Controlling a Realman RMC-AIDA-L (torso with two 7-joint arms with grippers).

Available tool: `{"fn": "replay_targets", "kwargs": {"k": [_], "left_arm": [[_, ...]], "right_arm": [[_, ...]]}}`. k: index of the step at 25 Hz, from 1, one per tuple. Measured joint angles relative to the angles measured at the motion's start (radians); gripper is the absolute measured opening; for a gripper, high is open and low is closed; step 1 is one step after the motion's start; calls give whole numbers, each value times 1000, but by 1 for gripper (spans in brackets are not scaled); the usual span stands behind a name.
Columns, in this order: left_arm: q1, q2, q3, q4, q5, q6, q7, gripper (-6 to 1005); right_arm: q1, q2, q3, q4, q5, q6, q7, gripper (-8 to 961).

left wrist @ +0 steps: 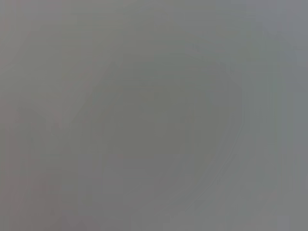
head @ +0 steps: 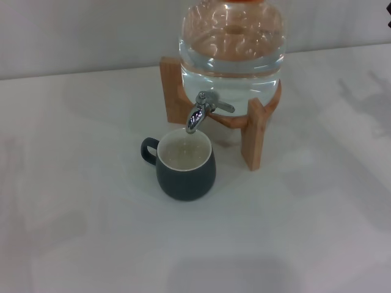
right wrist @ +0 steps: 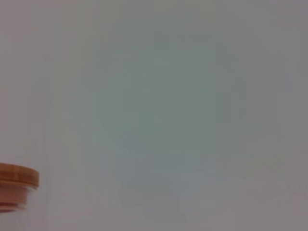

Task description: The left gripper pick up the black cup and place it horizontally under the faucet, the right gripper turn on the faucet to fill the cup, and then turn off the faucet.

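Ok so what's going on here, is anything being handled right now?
Nothing is being handled at this moment; neither gripper is in view. The black cup stands upright on the white table, its mouth right under the spout of the faucet on the clear water jar, which rests in a wooden stand. No stream of water is visible from the spout.

The white table [head: 293,232] bears the black cup [head: 186,174] and a wooden stand [head: 252,137]
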Motion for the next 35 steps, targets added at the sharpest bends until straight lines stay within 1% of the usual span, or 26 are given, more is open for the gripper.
{"fn": "replay_targets", "kwargs": {"k": [5,9,14,16,18,22,25,26,35], "left_arm": [[-3,6,5,-21,20,13,-42,879],[-11,9,9,-57,98,20,-44,879],[-15,25,9,-67,214,34,-38,879],[-15,25,10,-67,219,39,-39,879],[-16,26,9,-68,228,50,-39,879],[-19,18,9,-69,232,59,-28,879],[-21,11,6,-69,231,64,-12,879],[-20,6,2,-68,223,77,-3,879],[-5,4,0,-57,193,103,-34,879]], "right_arm": [[12,0,-3,0,1,-2,0,840],[16,-1,-8,-5,-2,-2,0,840],[17,0,-9,-11,-3,15,-16,840],[18,1,-8,-9,-3,22,-29,840],[18,1,-10,-5,-2,26,-39,840],[16,2,-10,-1,0,48,-41,840],[11,2,-11,0,0,66,-40,840],[9,2,-12,2,-1,68,-38,840],[-1,2,-6,11,-1,82,-35,840]]}}
